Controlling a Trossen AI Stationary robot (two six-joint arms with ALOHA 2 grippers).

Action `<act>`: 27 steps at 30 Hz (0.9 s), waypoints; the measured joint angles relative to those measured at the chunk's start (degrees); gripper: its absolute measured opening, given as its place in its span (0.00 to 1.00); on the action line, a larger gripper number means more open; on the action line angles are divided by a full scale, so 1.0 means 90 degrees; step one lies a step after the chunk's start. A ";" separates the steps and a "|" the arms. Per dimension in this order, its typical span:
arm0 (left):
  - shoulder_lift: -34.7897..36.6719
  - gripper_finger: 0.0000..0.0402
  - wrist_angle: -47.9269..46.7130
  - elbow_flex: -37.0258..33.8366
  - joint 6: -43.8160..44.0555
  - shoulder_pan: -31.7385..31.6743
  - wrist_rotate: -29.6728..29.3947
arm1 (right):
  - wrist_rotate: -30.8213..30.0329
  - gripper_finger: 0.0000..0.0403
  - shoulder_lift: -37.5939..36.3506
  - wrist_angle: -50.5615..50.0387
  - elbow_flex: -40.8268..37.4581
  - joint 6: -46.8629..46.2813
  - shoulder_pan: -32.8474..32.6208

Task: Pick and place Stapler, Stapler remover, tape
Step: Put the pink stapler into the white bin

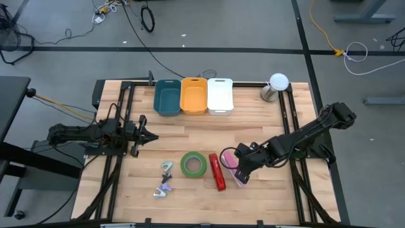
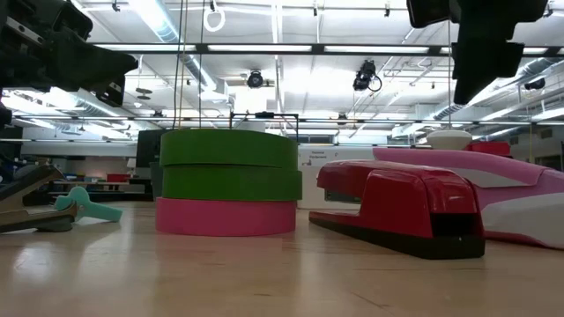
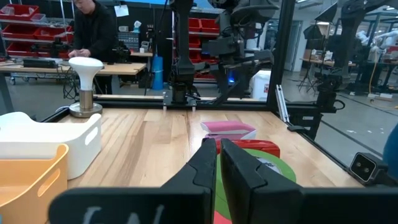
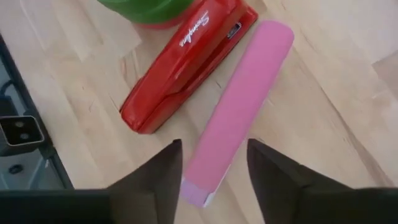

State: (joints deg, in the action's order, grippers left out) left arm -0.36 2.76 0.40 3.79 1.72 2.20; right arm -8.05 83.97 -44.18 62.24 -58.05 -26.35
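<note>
The right gripper (image 4: 211,168) hangs over the pink stapler (image 1: 232,166), its two dark fingers (image 4: 163,174) spread wide to either side of the pink body and holding nothing; from the wrist view I cannot tell whether they touch it. Just beside that one lies the red stapler (image 1: 217,171), glossy plastic with white script on its top, the two nearly side by side on the pale wooden table (image 1: 266,133). Next to the red stapler sits the tape (image 1: 193,164), a flat green ring with a wide hole; the low view shows a pink band under the green. Farther toward the left arm lie two staple removers (image 1: 166,168), small clawed pieces, one mint green and one with a purple part (image 1: 166,188). Along the far edge stand three smooth bins in a row, touching: teal (image 1: 167,97), orange (image 1: 193,95), white (image 1: 219,95), and near them a white mushroom-shaped lamp (image 1: 276,85). The left gripper (image 1: 150,137) waits well apart at its own side, fingers pressed together on nothing. Beyond the table a person (image 3: 93,31) stands at a bench.
</note>
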 joint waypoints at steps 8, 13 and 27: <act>0.0000 0.06 0.0000 -0.0001 0.0000 0.0000 0.0000 | 0.0168 0.60 0.0404 -0.0053 0.0002 0.0003 -0.0015; 0.0000 0.06 0.0000 0.0001 0.0000 0.0002 0.0000 | 0.0165 0.65 0.0669 -0.0058 0.0002 0.0021 -0.0015; 0.0000 0.06 0.0000 -0.0001 -0.0002 0.0000 0.0000 | -0.0043 0.68 0.1430 0.0383 0.0007 -0.0153 -0.0018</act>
State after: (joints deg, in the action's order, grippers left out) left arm -0.36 2.76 0.39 3.78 1.72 2.20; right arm -8.44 96.84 -40.74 62.30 -59.43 -26.51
